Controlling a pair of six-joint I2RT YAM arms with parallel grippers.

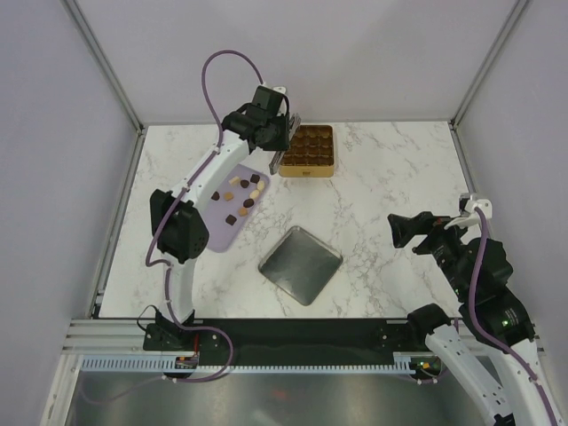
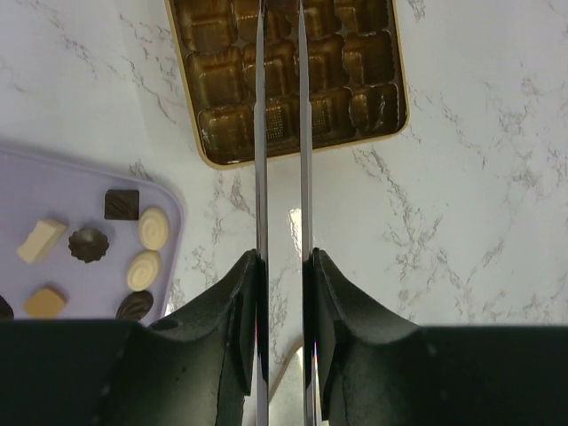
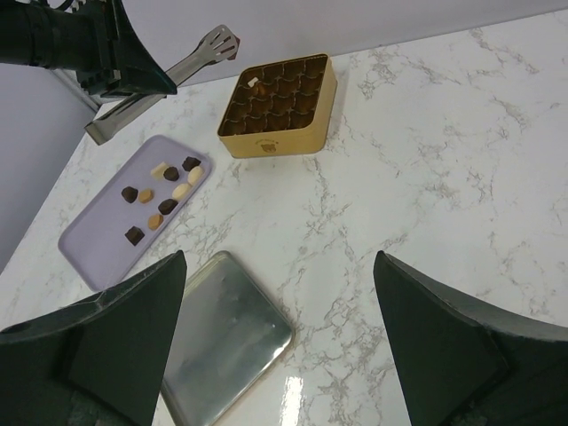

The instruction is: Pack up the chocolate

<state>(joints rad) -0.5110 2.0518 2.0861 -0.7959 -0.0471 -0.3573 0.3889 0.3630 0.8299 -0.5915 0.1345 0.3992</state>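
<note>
Several small pieces of chocolate (image 1: 238, 197), dark brown and pale, lie on the lilac board (image 1: 222, 232), also visible in the left wrist view (image 2: 144, 229) and the right wrist view (image 3: 165, 197). The square gold tin (image 1: 309, 152) with grid compartments stands behind and to the right of the board. My left gripper (image 1: 280, 140) hovers at the tin's left edge, shut on metal tongs (image 3: 169, 73). The two blades of the tongs (image 2: 260, 133) run out over the tin (image 2: 373, 80). A small brown piece of chocolate shows between the blades. My right gripper (image 3: 280, 266) hangs open and empty over the right side of the table (image 1: 404, 231).
A flat silver lid (image 1: 300, 264) lies on the marble table in front of the tin, also seen in the right wrist view (image 3: 226, 333). Grey walls and a metal frame close off the table on the left, back and right.
</note>
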